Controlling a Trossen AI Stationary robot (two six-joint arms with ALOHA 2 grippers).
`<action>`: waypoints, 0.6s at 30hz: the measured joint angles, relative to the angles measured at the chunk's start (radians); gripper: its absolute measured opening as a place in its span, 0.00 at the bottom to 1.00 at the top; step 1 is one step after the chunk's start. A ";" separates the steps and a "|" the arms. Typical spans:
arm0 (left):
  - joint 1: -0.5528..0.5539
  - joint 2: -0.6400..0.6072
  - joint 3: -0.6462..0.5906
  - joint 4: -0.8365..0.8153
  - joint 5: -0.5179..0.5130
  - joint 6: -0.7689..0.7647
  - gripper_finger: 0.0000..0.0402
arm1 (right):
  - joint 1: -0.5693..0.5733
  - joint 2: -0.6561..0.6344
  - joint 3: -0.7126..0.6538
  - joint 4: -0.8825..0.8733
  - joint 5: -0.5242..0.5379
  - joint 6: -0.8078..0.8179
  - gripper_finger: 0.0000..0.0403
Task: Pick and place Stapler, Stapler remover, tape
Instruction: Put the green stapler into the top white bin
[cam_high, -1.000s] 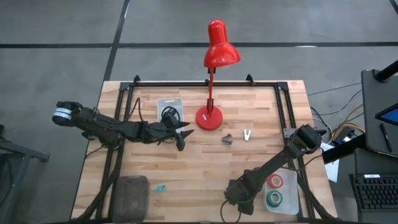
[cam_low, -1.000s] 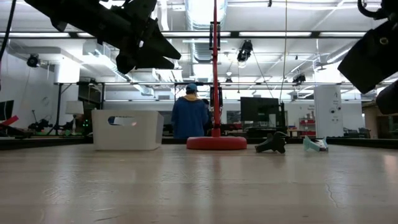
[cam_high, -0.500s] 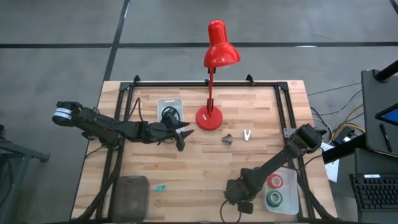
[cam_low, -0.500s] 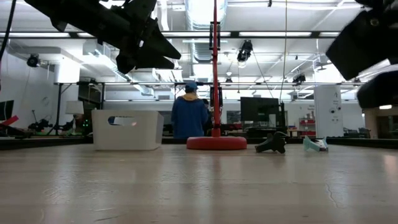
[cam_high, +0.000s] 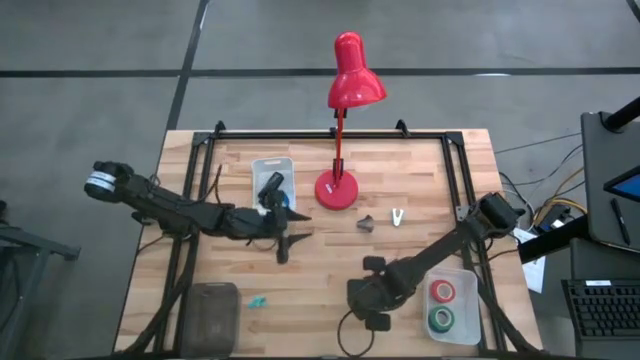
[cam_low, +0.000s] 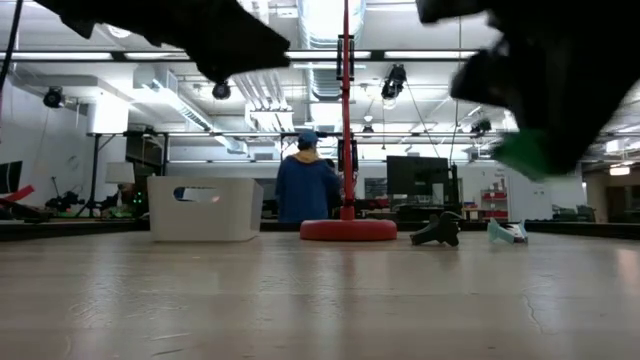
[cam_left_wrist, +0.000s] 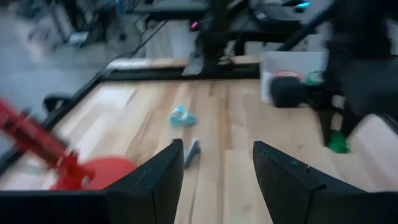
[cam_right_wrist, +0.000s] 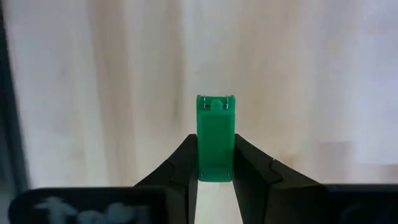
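Your right gripper (cam_right_wrist: 215, 177) pinches a small green plastic block (cam_right_wrist: 215, 138) over bare wooden table (cam_high: 420, 190). Your left gripper (cam_left_wrist: 217, 171) hangs open, red desk lamp (cam_high: 340, 188) and grey staple remover (cam_high: 367, 224) just beyond it.

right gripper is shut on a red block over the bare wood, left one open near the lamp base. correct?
Not quite: the block is green, not red. The right wrist view shows the right gripper shut on it over bare wood, and the low view shows green there too. The left gripper is open near the lamp base, as you say.
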 joint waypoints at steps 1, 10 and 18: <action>-0.014 0.000 0.000 0.013 0.000 0.025 0.49 | -0.006 -0.012 0.007 -0.008 0.031 -0.015 0.18; -0.053 0.003 0.007 0.090 0.016 0.072 0.49 | -0.033 -0.144 0.041 0.009 0.425 -0.117 0.18; -0.054 0.060 0.014 0.173 0.069 0.121 0.49 | -0.074 -0.174 0.040 0.181 0.476 -0.270 0.17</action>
